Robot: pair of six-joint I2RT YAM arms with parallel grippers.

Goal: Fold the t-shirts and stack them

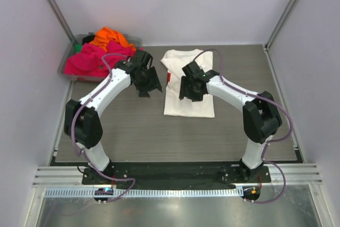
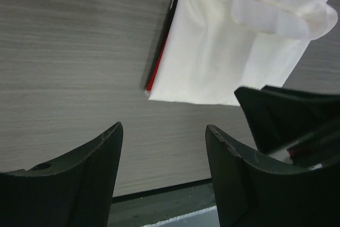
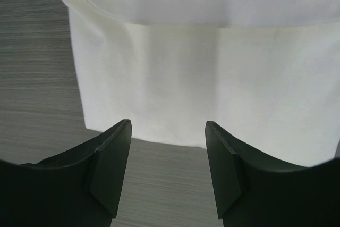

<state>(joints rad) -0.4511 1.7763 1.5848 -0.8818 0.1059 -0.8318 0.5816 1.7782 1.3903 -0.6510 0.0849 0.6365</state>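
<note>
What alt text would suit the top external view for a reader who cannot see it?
A cream-white t-shirt lies partly folded on a grey table, the open right hand over it and the open left hand beside it. A bin of pink and orange shirts sits far left.

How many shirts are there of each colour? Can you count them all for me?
White t-shirt: 1
Pink t-shirt: 1
Orange t-shirt: 1
Green t-shirt: 1
Total: at least 4
The pink, orange and green ones are heaped in the grey bin, so more could be hidden underneath.
</note>
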